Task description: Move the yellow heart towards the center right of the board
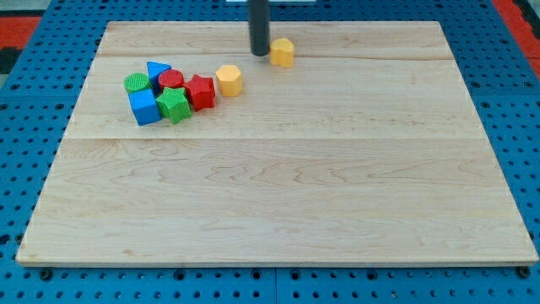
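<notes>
The yellow heart (283, 52) is seen near the top of the worktop (278, 203), a little right of the middle. My tip (259, 53) is set just beside it on the view's left, touching or nearly so. No fingers are carried by the rod.

A yellow hexagon (229, 80) lies lower left. Further left are clustered a red star (201, 91), red cylinder (171, 80), green star (174, 105), green cylinder (136, 83), blue cube (144, 107) and blue triangle (157, 71).

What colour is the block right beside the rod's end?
Yellow: the heart sits just right of my tip, in the camera view.
</notes>
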You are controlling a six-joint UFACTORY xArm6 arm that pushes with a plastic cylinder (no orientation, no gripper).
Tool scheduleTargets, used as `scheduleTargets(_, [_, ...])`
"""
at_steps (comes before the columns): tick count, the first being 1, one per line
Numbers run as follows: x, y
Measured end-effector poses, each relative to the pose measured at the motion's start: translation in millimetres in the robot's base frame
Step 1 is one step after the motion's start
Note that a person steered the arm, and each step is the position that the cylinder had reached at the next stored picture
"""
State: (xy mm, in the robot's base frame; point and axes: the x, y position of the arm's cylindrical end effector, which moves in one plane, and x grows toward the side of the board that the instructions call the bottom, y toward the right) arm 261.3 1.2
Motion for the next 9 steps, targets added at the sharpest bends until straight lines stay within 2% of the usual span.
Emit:
scheduleTargets(2, [3.9, 113.5])
scheduleTargets(3, [76.9, 117.8])
scheduleTargets(5, [48.4, 136.0])
scheduleTargets(6, [91.4, 168.8])
scheduleTargets(7, [117.5, 164.7])
scheduleTargets(8, [66.7, 154.7])
scheduleTargets(9, [19.8, 52.9])
